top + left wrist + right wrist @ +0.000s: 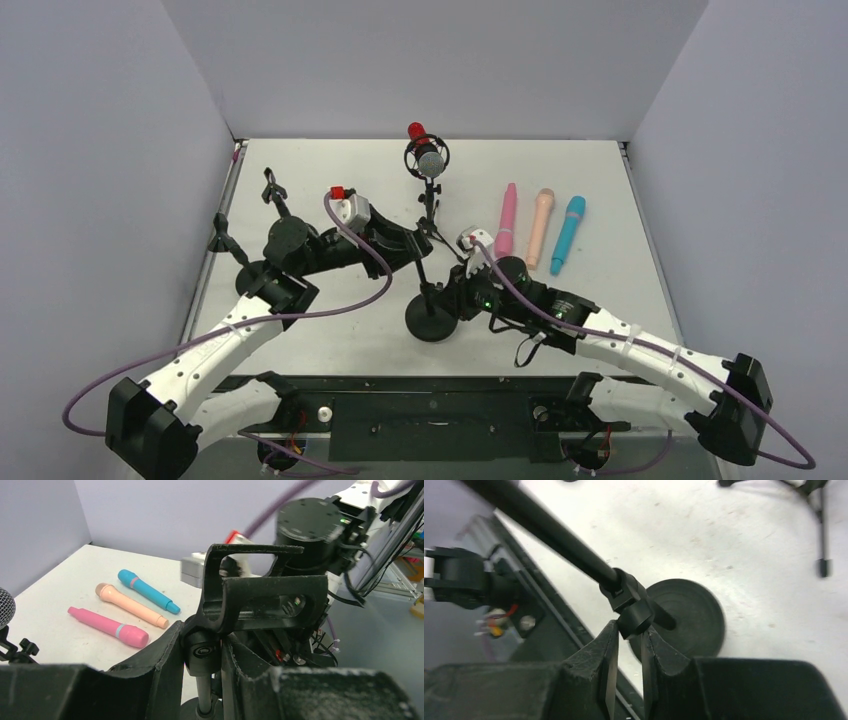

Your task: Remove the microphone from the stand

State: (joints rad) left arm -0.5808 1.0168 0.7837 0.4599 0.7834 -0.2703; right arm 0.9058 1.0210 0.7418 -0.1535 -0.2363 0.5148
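Microphone (430,162) sits at top of tripod (432,322), back of bench (600,180). Left pincer (202,652) clamped on the stand's pole joint; right pincer (630,630) clamped on the lower knob near the base. Mic likely rigid, light, smooth. Grab the barrel below the mesh, which may dent.

Microphone (4,607): only a sliver of the grille shows, cut by the left edge of the left wrist view.
Stand (549,532): pole blurred, running off the top-left corner of the right wrist view; base partly hidden behind the right gripper (630,632).
Tripod (822,530): cut by the top edge.
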